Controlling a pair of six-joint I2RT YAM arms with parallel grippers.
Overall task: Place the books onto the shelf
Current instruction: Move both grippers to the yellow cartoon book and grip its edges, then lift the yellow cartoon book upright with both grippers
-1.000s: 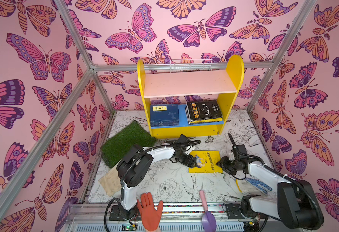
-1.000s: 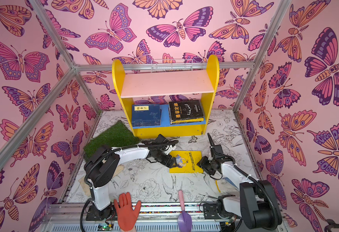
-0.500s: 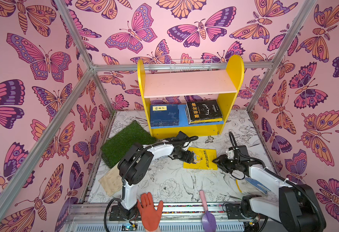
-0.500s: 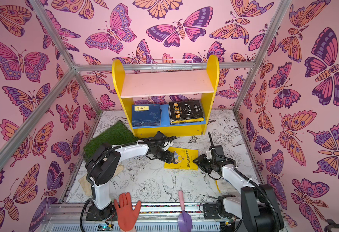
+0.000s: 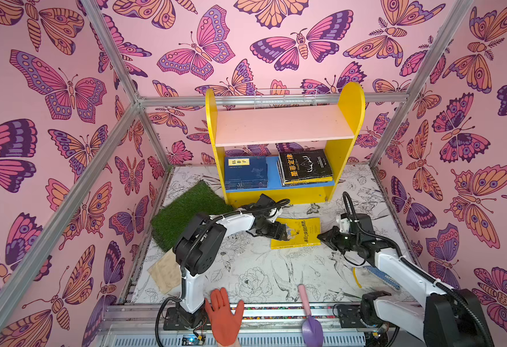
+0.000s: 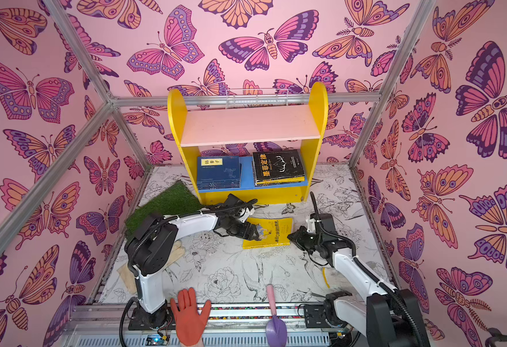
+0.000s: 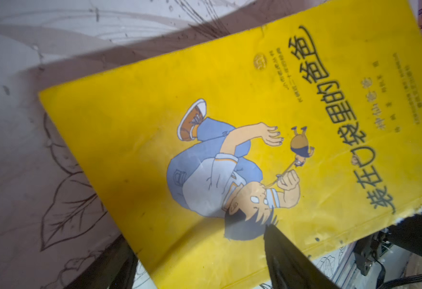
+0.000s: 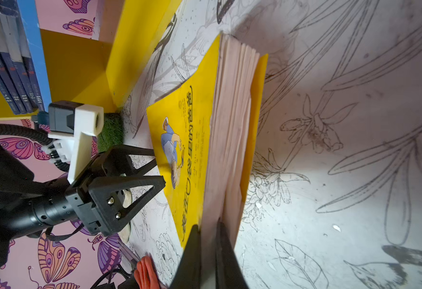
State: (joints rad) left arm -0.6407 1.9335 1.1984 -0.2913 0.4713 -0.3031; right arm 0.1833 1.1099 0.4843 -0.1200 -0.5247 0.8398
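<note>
**Two stacks shelved, one yellow book on the desk**

The yellow-sided shelf stands at the back of the desk. Its blue lower board carries two flat stacks. The navy books are on the left, with at least four spines showing in the right wrist view. A black book with a yellow title tops the right stack, whose count I cannot tell.

One yellow cartoon book lies on the desk in front of the shelf, between the two arms.

The left gripper reaches in low from the left. It is spread, with its tips at the book's edge and one over the cover. The right gripper comes in low from the right. Its fingers are pressed together on the front cover and upper pages at a corner, and the pages fan apart above the back cover.

Also here are one grass mat, one beige glove, one orange glove and one purple trowel
</note>
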